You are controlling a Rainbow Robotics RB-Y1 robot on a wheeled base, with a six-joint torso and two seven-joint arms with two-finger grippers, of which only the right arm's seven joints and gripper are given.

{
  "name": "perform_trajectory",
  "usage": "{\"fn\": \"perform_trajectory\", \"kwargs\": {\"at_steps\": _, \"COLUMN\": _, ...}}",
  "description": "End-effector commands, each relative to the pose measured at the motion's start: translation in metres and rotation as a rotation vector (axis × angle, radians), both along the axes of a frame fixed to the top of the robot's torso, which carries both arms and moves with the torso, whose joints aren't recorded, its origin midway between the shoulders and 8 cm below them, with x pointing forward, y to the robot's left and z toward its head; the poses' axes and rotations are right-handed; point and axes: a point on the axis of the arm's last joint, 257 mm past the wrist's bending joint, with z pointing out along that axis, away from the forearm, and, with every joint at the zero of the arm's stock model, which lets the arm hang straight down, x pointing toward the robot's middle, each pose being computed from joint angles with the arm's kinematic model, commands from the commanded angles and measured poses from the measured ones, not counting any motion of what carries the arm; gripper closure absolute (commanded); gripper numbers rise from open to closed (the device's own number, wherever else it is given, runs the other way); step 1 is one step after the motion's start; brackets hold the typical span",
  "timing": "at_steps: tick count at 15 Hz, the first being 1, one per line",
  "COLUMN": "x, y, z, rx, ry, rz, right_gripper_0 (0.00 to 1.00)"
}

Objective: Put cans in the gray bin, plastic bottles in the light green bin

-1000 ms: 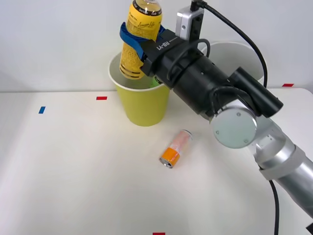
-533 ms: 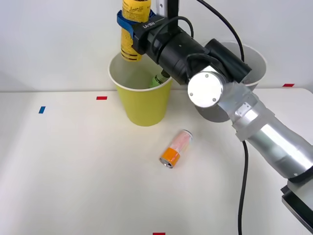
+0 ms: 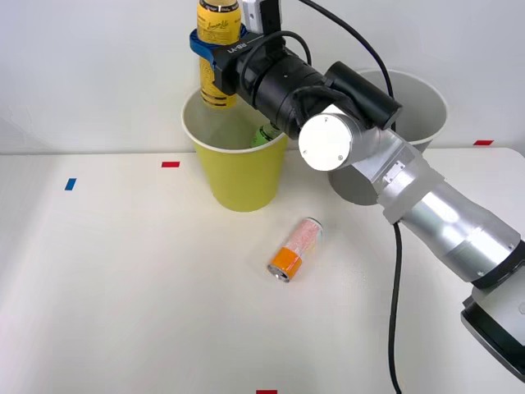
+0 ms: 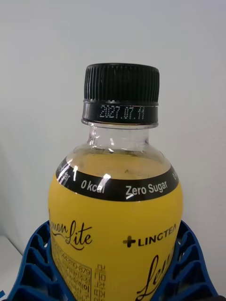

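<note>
Yellow-labelled plastic bottle [image 3: 216, 57] with black cap hangs clamped upright in the right gripper [image 3: 215, 51].
The yellow-green bucket [image 3: 238, 164] sits directly beneath; best lower slightly, then release inside its rim.

so the right arm [image 3: 426, 205] is a chunky thing: silver-grey metal tube on the lower section, then fat black cylindrical housings toward the wrist. There's a round pale silver cap [image 3: 326, 142] on the side of one joint. A black cable [image 3: 394, 271] runs along the arm and loops over the top near the wrist. Small white lettering sits on the black block behind the fingers, reading "RB-Y1". A silver camera box [image 3: 261, 12] is mounted on top. Fingers [image 4: 33, 268] are blue, ribbed, lattice-like plastic
</note>
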Motion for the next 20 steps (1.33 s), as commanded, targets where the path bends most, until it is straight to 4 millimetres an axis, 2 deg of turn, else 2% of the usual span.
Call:
{"fn": "perform_trajectory", "kwargs": {"at_steps": 1, "x": 0.001, "y": -0.001, "z": 0.0, "rx": 0.001, "ry": -0.002, "rz": -0.004, "right_gripper_0": 0.43}}
{"fn": "perform_trajectory", "kwargs": {"at_steps": 2, "x": 0.001, "y": 0.0, "z": -0.002, "rx": -0.001, "ry": 0.002, "rz": -0.002, "right_gripper_0": 0.0}}
{"fn": "perform_trajectory", "kwargs": {"at_steps": 9, "x": 0.0, "y": -0.005, "z": -0.008, "rx": -0.041, "ry": -0.018, "rz": -0.01, "right_gripper_0": 0.0}}
{"fn": "perform_trajectory", "kwargs": {"at_steps": 12, "x": -0.021, "y": -0.016, "z": 0.0, "rx": -0.012, "ry": -0.043, "rz": 0.013, "right_gripper_0": 0.0}}
{"fn": "perform_trajectory", "kwargs": {"at_steps": 14, "x": -0.056, "y": -0.033, "z": 0.008, "rx": 0.04, "ry": -0.067, "rz": 0.043, "right_gripper_0": 0.0}}
{"fn": "perform_trajectory", "kwargs": {"at_steps": 16, "x": -0.087, "y": -0.061, "z": 0.005, "rx": 0.1, "ry": -0.059, "rz": 0.047, "right_gripper_0": 0.0}}
{"fn": "perform_trajectory", "kwargs": {"at_steps": 20, "x": -0.143, "y": -0.141, "z": -0.014, "rx": 0.222, "ry": -0.021, "rz": -0.026, "right_gripper_0": 0.0}}
